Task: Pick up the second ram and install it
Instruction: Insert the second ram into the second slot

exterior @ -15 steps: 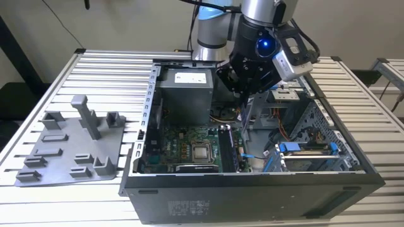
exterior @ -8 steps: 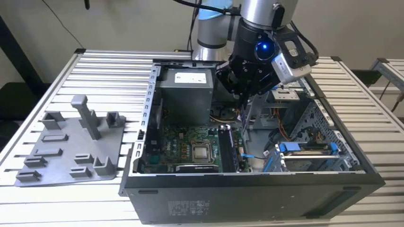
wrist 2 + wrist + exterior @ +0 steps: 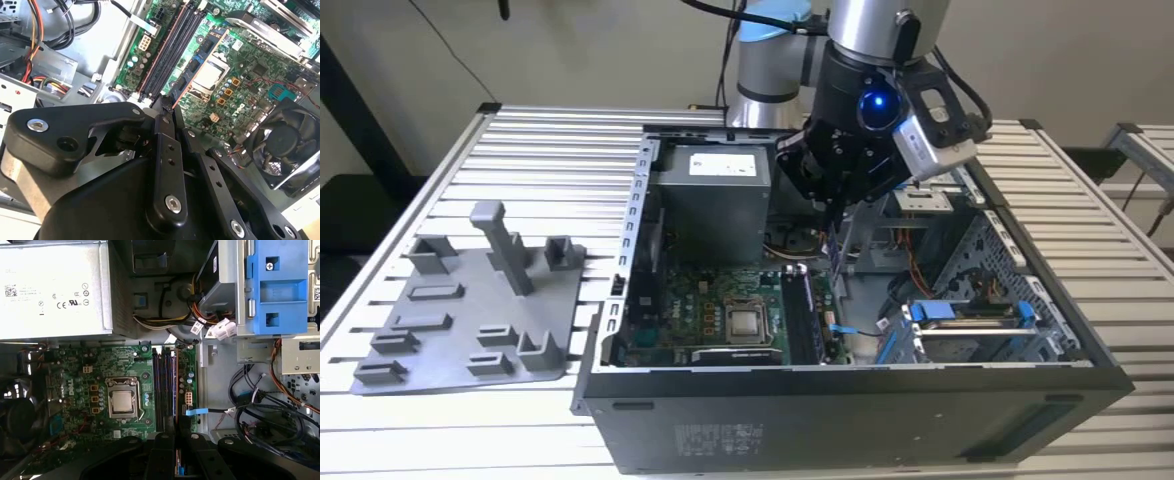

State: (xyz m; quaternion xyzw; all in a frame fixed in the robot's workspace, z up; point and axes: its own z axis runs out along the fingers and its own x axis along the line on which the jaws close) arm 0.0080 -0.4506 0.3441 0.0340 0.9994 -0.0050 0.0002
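Exterior view: in the upper middle of the frame, over the open computer case [image 3: 854, 420], hangs the gripper [image 3: 834, 205]. Closed on the second ram [image 3: 834, 250], which points straight down as a thin stick, edge-on, above the motherboard [image 3: 707, 310]. Just toward the exterior view's left of the gripper, the grey power supply [image 3: 714, 190]. At lower left of the frame, on the slatted table [image 3: 520, 130], a grey fixture plate [image 3: 467, 310] with upright blocks, well apart from the case.

Second wrist view: black fingers of the gripper [image 3: 162, 102] pressed together on the second ram [image 3: 192, 78], seen as a thin copper-coloured edge. Runs just beside the dark memory slots [image 3: 170, 45], between them and the processor socket [image 3: 212, 72]. Cannot tell if touching a slot. Near the socket, a black fan [image 3: 285, 145].

First wrist view: again the gripper [image 3: 176, 440] tight on the second ram [image 3: 176, 390], its edge lying along the memory slots [image 3: 162, 390]. Beside them the processor socket [image 3: 122, 405]. Beyond the board, the power supply [image 3: 50, 285] and a blue drive clip [image 3: 272, 290].
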